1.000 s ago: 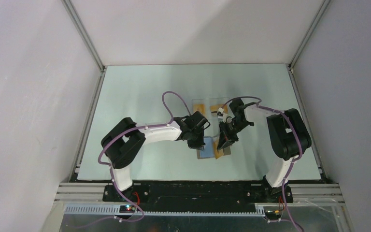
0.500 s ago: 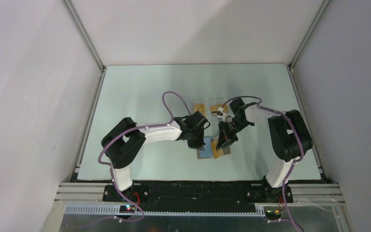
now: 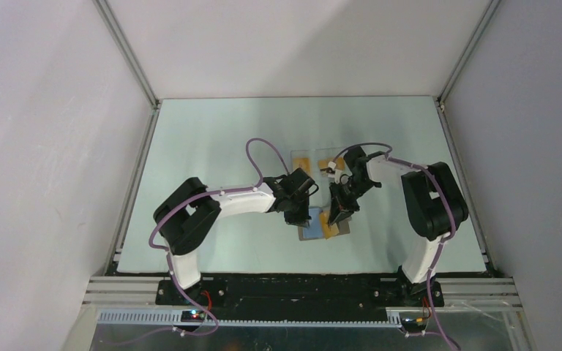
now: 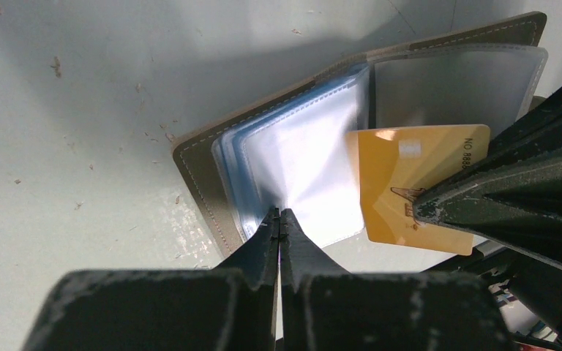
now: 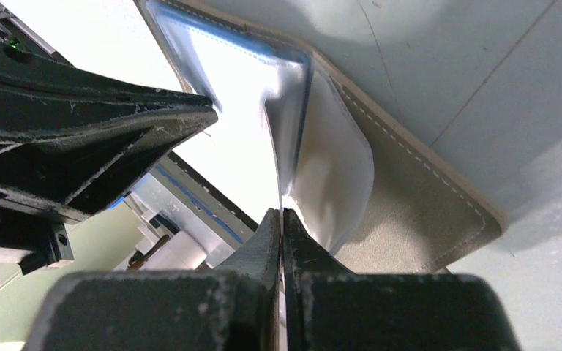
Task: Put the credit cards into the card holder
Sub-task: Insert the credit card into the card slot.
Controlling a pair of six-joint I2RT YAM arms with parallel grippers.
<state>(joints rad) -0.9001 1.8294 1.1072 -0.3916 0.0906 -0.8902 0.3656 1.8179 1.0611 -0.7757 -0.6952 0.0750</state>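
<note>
Near the centre of the table (image 3: 212,146), between my arms, the card holder (image 4: 197,175) lies open, my left gripper (image 4: 279,217) closed on one of its clear sleeves and my right gripper (image 5: 282,216) pinching a credit card (image 4: 410,175) not yet pocketed, I judge, while other cards (image 3: 302,161) wait farther back.

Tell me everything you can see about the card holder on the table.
The card holder is a grey-taupe folding wallet, leather-like with pale stitching round its edge. It lies open on the table, clear bluish plastic sleeves fanned up inside. The left gripper is shut on a sleeve's edge. An orange credit card, held by the shut right gripper, overlaps another sleeve; whether it is in a pocket cannot be told.
</note>
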